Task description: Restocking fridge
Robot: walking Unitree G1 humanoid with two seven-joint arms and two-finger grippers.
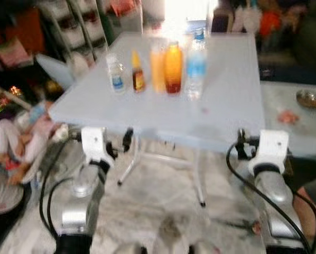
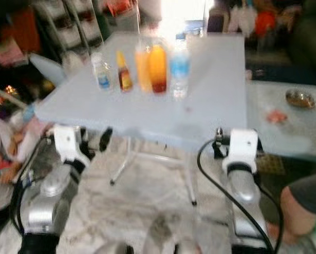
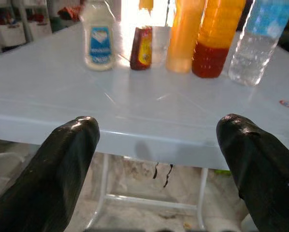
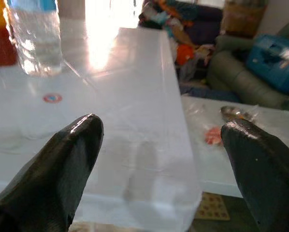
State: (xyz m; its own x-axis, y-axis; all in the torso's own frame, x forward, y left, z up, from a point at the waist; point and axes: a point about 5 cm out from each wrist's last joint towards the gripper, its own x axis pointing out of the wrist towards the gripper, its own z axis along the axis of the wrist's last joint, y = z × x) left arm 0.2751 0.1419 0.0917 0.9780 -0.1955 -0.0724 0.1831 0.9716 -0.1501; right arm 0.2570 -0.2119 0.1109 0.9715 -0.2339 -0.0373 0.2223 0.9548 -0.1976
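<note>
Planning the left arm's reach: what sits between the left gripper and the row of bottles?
Only bare table top: in the left wrist view, nothing lies between the open left gripper and the row of bottles.
</note>
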